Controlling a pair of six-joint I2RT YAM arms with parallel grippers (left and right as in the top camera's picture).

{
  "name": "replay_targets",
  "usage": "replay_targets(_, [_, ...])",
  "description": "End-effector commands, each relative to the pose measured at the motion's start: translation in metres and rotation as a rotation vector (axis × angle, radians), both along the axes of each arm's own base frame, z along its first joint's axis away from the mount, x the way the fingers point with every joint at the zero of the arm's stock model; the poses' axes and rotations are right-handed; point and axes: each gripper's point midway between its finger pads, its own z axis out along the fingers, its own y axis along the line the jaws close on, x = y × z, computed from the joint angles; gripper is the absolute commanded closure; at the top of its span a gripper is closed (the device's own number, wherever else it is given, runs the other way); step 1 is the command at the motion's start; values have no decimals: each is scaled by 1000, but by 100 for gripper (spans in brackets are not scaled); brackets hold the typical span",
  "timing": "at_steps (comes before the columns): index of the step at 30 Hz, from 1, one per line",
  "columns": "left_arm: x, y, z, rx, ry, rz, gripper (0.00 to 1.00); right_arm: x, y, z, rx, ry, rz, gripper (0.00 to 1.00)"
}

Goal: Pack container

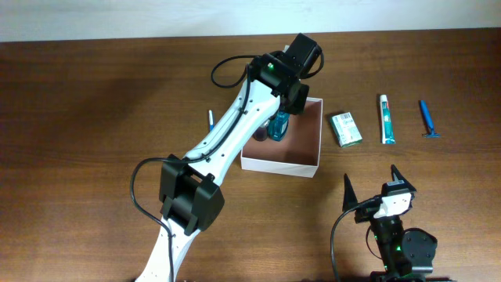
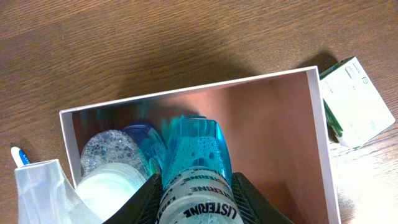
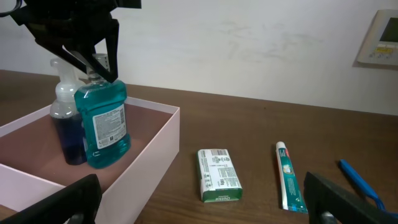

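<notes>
The container (image 1: 280,166) is a square white box with a reddish-brown inside, at the table's middle. It also shows in the left wrist view (image 2: 318,124) and the right wrist view (image 3: 155,149). My left gripper (image 1: 279,117) is shut on a teal Listerine mouthwash bottle (image 2: 196,155), held upright inside the container at its left side (image 3: 102,127). A spray bottle of dark blue liquid (image 3: 67,127) stands in the container right beside it. My right gripper (image 1: 376,192) is open and empty near the front edge, its fingers spread wide in its own view (image 3: 205,213).
A green-and-white carton (image 1: 345,128) lies just right of the container, then a toothpaste tube (image 1: 387,119) and a blue razor (image 1: 428,120). A small blue-and-white stick (image 1: 210,120) lies left of the container.
</notes>
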Motion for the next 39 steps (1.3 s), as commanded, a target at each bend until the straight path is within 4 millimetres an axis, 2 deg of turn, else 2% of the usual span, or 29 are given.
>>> replay_targets(1, [3, -1, -4, -8, 3, 13, 65, 0, -3, -2, 4, 2, -14, 1])
replay_targets(2, [3, -1, -4, -8, 3, 13, 55, 0, -3, -2, 4, 2, -14, 1])
replay_targets(3, [3, -1, -4, -8, 3, 13, 51, 0, -3, -2, 4, 2, -14, 1])
replay_targets(13, [3, -1, -4, -6, -1, 7, 51, 0, -3, -2, 3, 2, -14, 1])
replay_targets(17, [6, -3, 3, -19, -19, 4, 51, 0, -3, -2, 4, 2, -14, 1])
replay_targets(23, [15, -10, 40, -42, -112, -70, 50, 0, -3, -2, 3, 2, -14, 1])
replay_targets(28, [21, -13, 79, -94, -195, -69, 47, 0, -3, -2, 4, 2, -14, 1])
replay_targets(32, [23, 9, 113, -46, -268, -12, 45, 0, -3, -2, 4, 2, -14, 1])
replay_targets(33, [22, 17, 120, -31, -282, 3, 38, 0, -3, -2, 4, 2, -14, 1])
replay_targets(36, [18, 45, 146, -3, -313, 50, 4, 0, -3, -2, 4, 2, -14, 1])
replay_targets(37, [16, 54, 155, -5, -318, 63, 1, 0, -3, -2, 4, 2, -14, 1])
replay_targets(39, [11, 74, 169, -6, -323, 91, 1, 0, -3, -2, 3, 2, -14, 1])
